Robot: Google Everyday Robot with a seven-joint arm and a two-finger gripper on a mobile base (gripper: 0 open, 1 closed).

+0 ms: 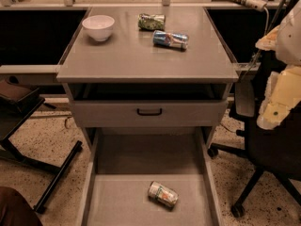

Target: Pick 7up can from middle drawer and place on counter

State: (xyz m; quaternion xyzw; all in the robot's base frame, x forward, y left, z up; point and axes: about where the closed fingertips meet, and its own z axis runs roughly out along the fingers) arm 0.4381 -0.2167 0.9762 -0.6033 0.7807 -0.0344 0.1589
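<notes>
The 7up can, pale silver with a green label, lies on its side on the floor of the middle drawer. The drawer is pulled out at the bottom of the view. The can sits right of the drawer's centre. The counter is the grey cabinet top above it. My arm, in white and yellowish covers, comes in at the right edge. The gripper hangs there beside the cabinet, higher than the drawer front. It is far up and to the right of the can and holds nothing that I can see.
On the counter stand a white bowl, a dark green can and a blue-and-silver can lying on its side. A grey drawer front with a black handle is below. A black office chair stands right, a black stand left.
</notes>
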